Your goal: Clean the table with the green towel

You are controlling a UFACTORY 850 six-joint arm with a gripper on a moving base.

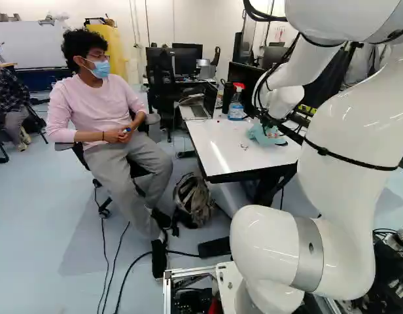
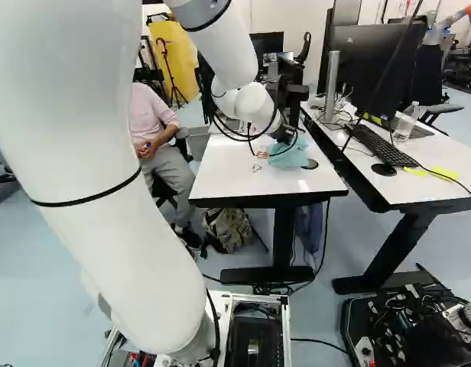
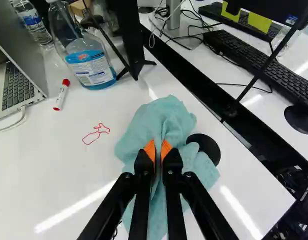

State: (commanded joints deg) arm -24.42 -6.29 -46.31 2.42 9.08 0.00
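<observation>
The smooth, rounded white arm [image 2: 105,176] looms nearest, its glossy casing crossed by a black band. Beyond it, the tool [image 2: 283,135] is over the bench [image 1: 218,167], which has a glossy white top and a black edge.

In the wrist view the tool [image 3: 158,157] is clenched on the towel [image 3: 166,117], its orange pads [image 3: 150,150] pinching a raised fold from both sides. The towel is soft blue-green cloth, bunched into a crumpled peak ahead of the fingers, with loose, rippled folds spreading over the bench beneath them. A flat, round black disc [image 3: 210,149] sits against it, partly covered.

Near the towel, a thin red outline [image 3: 96,134] forms an irregular loop on the bench. A small dark scribble [image 1: 244,147] also marks the top.

A clear plastic spray bottle [image 3: 91,65] with a red-and-white head holds bright blue liquid in its lower part, behind a label. Near it stands a second clear bottle [image 3: 31,22], labelled too; I cannot tell what is in it. A white marker [image 3: 61,95] with a red cap lies between the spray bottle and an open laptop [image 3: 19,85].

Across a dark gap, another white desk [image 2: 449,187] carries black keyboards, a rounded black mouse [image 3: 300,119] and a clear water bottle [image 2: 406,122].
</observation>
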